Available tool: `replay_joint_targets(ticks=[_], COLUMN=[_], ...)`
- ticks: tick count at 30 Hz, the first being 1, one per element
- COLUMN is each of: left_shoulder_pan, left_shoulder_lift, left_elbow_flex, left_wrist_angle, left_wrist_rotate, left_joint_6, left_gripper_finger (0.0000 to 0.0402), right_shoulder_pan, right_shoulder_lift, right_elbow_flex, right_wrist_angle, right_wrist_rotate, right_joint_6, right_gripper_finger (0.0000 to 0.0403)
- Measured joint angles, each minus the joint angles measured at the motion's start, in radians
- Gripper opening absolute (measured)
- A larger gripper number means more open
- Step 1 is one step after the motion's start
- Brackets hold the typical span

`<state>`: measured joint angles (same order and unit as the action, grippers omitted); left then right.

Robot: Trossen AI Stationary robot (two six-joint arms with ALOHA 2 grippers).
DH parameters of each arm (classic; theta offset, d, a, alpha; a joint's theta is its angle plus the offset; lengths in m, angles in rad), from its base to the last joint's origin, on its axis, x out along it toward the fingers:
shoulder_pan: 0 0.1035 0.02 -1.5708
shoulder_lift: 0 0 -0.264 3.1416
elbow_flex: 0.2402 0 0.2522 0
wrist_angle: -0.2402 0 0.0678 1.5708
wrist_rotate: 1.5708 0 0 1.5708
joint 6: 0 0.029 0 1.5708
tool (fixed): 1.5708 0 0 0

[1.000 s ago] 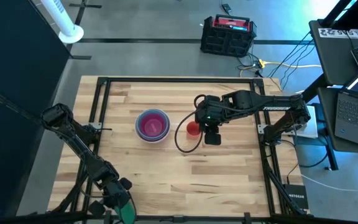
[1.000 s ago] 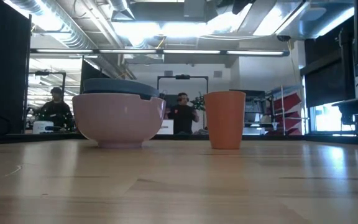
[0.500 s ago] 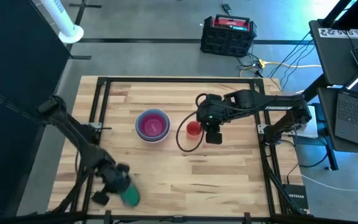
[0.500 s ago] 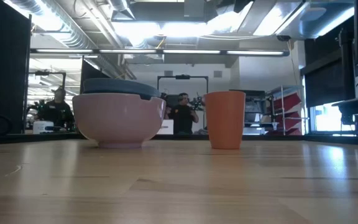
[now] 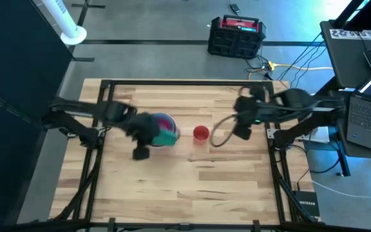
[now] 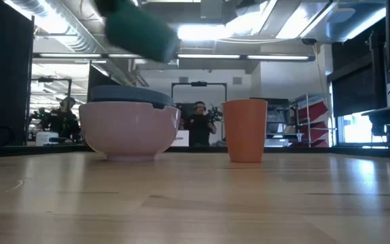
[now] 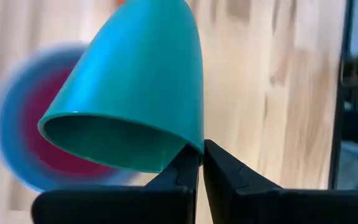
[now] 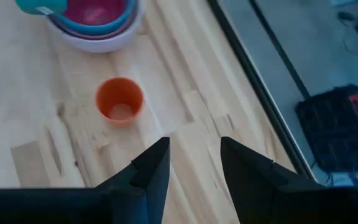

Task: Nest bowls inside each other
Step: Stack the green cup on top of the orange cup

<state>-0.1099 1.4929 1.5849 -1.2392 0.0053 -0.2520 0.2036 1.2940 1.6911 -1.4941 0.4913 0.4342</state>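
Note:
A stack of bowls (image 5: 163, 120) stands on its base at the table's middle: a pink outer bowl (image 6: 128, 132), a grey-blue one (image 7: 8, 162) and a magenta one (image 8: 95, 11) inside. Above the stack hangs a small green cup (image 7: 135, 93), blurred in the low view (image 6: 141, 30), with my left gripper (image 7: 201, 158) shut on it. To the stack's right, a small orange-red cup (image 5: 201, 133) stands upright on the wood. My right gripper (image 8: 194, 165) is open and holds nothing, up in the air toward the right edge (image 5: 242, 130), apart from the orange-red cup (image 8: 120, 99). My left gripper pinches the green cup's rim (image 7: 191, 144) between its two fingers, one finger (image 7: 180, 169) on the opening's side, the other (image 7: 222, 169) on the outer wall. The fingers slant steeply down. The cup is lifted clear and tipped, over the stack.
Black frame rails (image 5: 102, 96) run along the table's left, far and right sides. A black-and-red case (image 5: 237, 35) sits on the floor beyond the far edge. Bare wood fills the near half (image 5: 192, 187). People (image 6: 198, 122) stand in the room behind.
My left gripper has swung up from the table's near left corner to above the stack at the middle, turning as it went and carrying the green cup lifted clear. My right gripper has drawn away from the orange-red cup toward the right edge and risen a little.

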Motion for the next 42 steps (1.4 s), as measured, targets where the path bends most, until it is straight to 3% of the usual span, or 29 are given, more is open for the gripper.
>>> replay_joint_targets(ticks=[3,9,21,42], left_shoulder_pan=[0.063,0.119,0.182,0.147], left_shoulder_lift=[0.116,0.368,0.656,0.677], left_elbow_flex=[0.168,0.505,0.76,0.761], left_wrist_angle=[-0.028,-0.093,-0.244,-0.261], left_wrist_rotate=[-0.001,-0.002,-0.009,-0.009], left_joint_6=[0.045,0.129,0.196,0.318], left_gripper_finger=[0.0,0.0,0.0,0.0], right_shoulder_pan=[0.062,0.199,0.378,0.425], right_shoulder_lift=[-0.111,-0.314,-0.448,-0.455], right_elbow_flex=[-0.101,-0.335,-0.59,-0.616], right_wrist_angle=[-0.022,-0.029,-0.021,-0.016], right_wrist_rotate=[0.049,0.049,0.041,0.058], right_joint_6=[0.124,0.34,0.499,0.516], right_gripper_finger=[0.0131,0.0131,0.0131,0.0131])
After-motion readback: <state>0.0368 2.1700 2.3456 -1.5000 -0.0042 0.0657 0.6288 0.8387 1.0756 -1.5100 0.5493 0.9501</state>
